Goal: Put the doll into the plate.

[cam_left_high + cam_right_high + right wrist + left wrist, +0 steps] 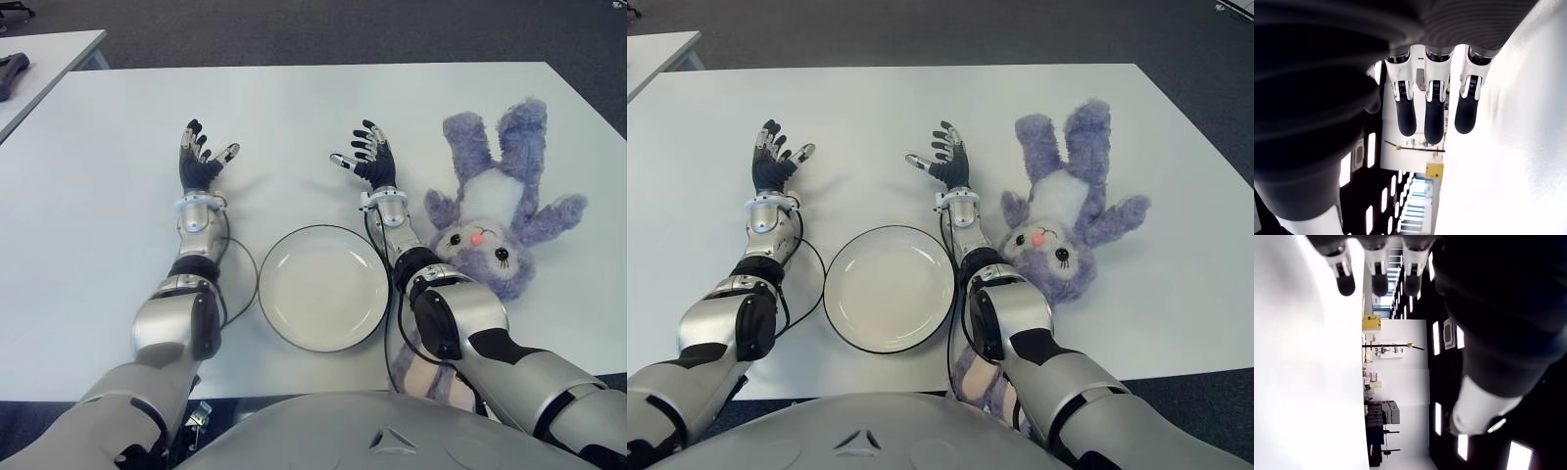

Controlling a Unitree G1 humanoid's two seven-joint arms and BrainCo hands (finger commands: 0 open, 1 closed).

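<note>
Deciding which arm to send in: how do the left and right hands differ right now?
The right hand shows just beside the purple plush bunny, on its left; the left hand shows far from it, across the plate. The right forearm runs along the bunny's head; the left arm has only bare table around it. Both are on edge, palms facing inward, fingers spread, holding nothing.

- The doll (495, 230) is a fluffy purple bunny with a white tummy and a pink nose. It lies on its back on the white desk (294, 127), to the right of the plate.
- The plate (322, 287) is round and white with a dark rim, with nothing in it.
</note>
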